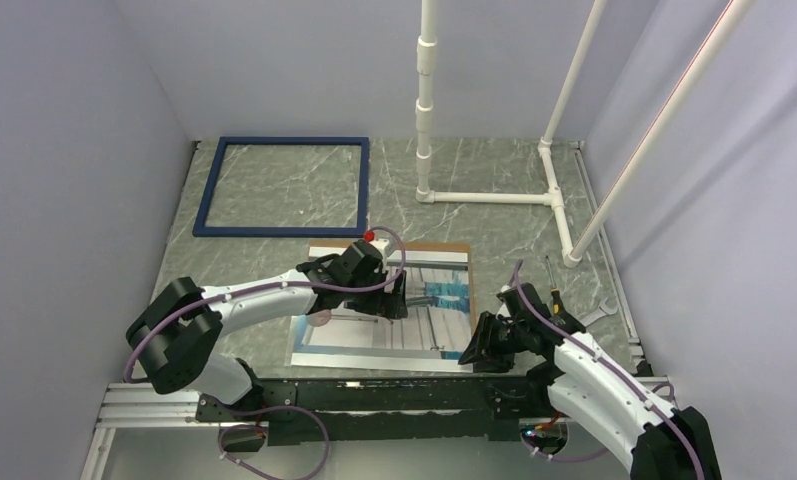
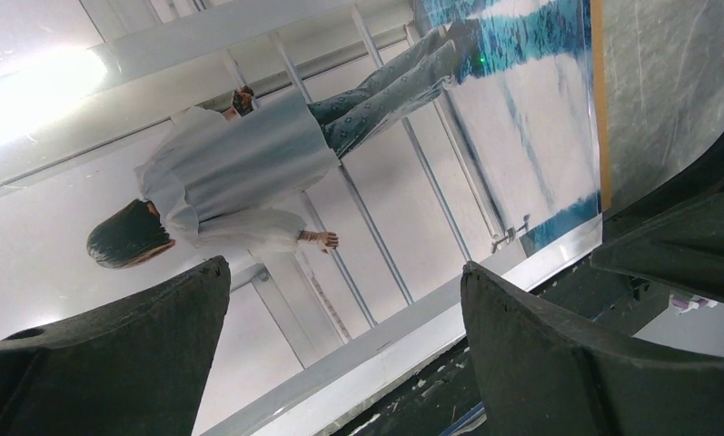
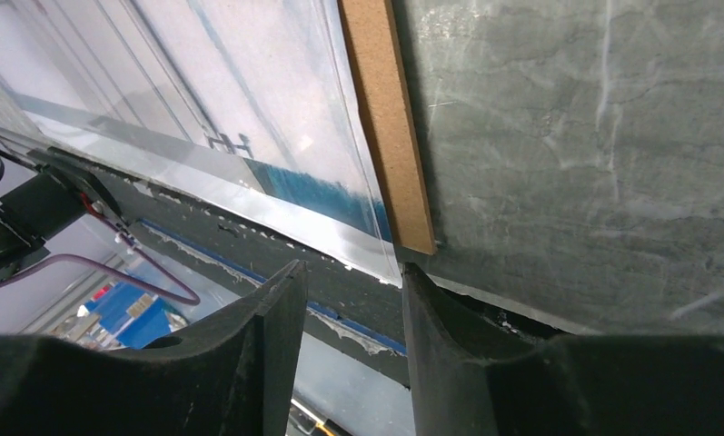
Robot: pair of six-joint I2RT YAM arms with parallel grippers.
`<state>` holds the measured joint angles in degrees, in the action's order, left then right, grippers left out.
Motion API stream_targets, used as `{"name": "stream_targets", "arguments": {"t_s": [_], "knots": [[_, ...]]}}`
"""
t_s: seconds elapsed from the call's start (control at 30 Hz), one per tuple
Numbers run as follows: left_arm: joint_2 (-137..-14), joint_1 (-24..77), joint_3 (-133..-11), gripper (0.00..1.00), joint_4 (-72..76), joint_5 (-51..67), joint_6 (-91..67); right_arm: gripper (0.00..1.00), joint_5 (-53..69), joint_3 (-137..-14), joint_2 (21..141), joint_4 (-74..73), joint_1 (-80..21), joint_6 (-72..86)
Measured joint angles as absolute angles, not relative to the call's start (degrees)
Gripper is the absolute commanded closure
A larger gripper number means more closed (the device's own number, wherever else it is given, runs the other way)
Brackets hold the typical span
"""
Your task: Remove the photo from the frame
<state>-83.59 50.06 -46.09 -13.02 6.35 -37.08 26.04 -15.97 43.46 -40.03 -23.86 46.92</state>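
Photo [image 1: 394, 335] lies outside frame [image 1: 279, 231]; right end effector [image 3: 351, 272] seemingly straddles photo's corner.

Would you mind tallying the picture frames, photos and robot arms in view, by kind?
frame: 1
photo: 1
robot arms: 2 (left arm, right arm)
Total: 4

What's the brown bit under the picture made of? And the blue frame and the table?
Board: looks like pressed wood fibre, matt brown, with a rough cut edge.
Frame: dark blue and smooth. It could be painted wood or plastic; I can't tell which.
Table: looks like grey-green marble with white veins, though it may be only a printed surface.
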Motion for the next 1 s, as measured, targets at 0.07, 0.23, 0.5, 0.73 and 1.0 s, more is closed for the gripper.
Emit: {"name": "stream_targets", "arguments": {"t_s": [0.07,0.23,0.5,0.73,1.0], "knots": [[-83.6,50.1,-46.1,0.01,-13.0,6.5,-37.1,0.58,26.0,-16.0,42.7,-40.1,-23.9,47.0],[-83.6,50.1,-46.2,0.01,-13.0,6.7,-37.0,0.62,26.1,-16.0,40.9,-40.2,-23.9,48.0],[-81.8,50.7,-45.5,0.05,-9.5,8.4,-35.0,0.83,26.3,-16.0,40.0,-39.6,-23.9,49.7],[-77.7,59.0,-41.5,0.05,-1.4,5.9,-28.4,1.00,27.1,-16.2,40.1,-39.3,-23.9,50.5],[-79.8,73.4,-40.6,0.10,6.7,-2.7,-17.3,1.00,27.2,-19.2,39.6,-40.4,-23.9,50.7]]}}
